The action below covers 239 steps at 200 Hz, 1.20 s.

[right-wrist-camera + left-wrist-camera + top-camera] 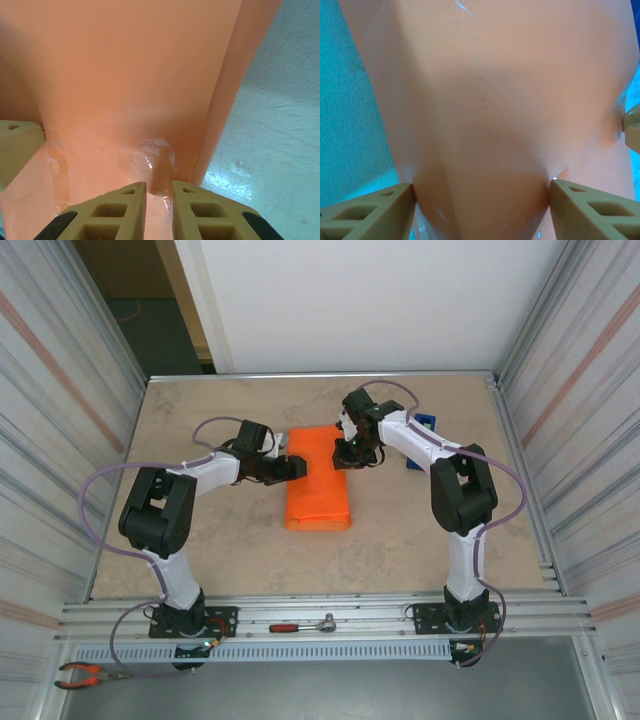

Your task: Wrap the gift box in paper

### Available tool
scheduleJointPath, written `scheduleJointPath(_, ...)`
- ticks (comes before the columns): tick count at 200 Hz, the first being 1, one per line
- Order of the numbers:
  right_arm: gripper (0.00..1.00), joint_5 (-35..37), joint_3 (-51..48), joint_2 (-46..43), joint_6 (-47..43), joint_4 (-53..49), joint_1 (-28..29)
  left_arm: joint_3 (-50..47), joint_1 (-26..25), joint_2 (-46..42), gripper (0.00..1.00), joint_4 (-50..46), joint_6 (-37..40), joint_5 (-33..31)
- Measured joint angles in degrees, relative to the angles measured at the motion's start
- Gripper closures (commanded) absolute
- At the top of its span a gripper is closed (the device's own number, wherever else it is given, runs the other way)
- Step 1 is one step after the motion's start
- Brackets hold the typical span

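the paper (320, 490) lies in the middle of the worktop (400, 535), a bright orange sheet folded into a long, flat, soft-cornered block; what it covers i cannot see. the worktop is a pale, mottled, stone-like slab. my left pincer (481, 200) meets the block's left edge with its jaws spread wide, and a rounded bulge of paper fills the space between them, pressing against both tan, ribbed fingertips (375, 210), so it is clamped on the paper. the sheet looks smooth and faintly glossy there, with a shallow crease running up from the bulge. my right pincer (159, 200) sits at the far right edge of the block, jaws only a narrow slit apart and pinching nothing that i can make out. just ahead of its blocky, hollow-celled fingers (110, 210) a crinkled scrap of clear tape (157, 152) shines on the paper, beside a straight raised fold. behind my right arm a small blue object (427, 423) rests on the worktop.
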Motion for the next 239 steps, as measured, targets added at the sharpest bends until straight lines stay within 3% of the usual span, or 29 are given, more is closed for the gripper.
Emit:
scheduleJointPath(89,0.68,-4.72,-2.27,-1.03,2.54,2.95,-1.31,0.0,0.0,0.0,0.31,0.0,0.0,-0.07)
scheduleJointPath(141,0.56,-8.81,-4.55,-2.05,5.53,6.12,-2.56,0.0,0.0,0.0,0.31,0.0,0.0,-0.07)
scheduleJointPath(239,0.47,-12.52,-5.81,-2.49,7.91,8.26,-3.54,0.0,-0.07,-0.02,0.32,0.0,0.0,-0.2)
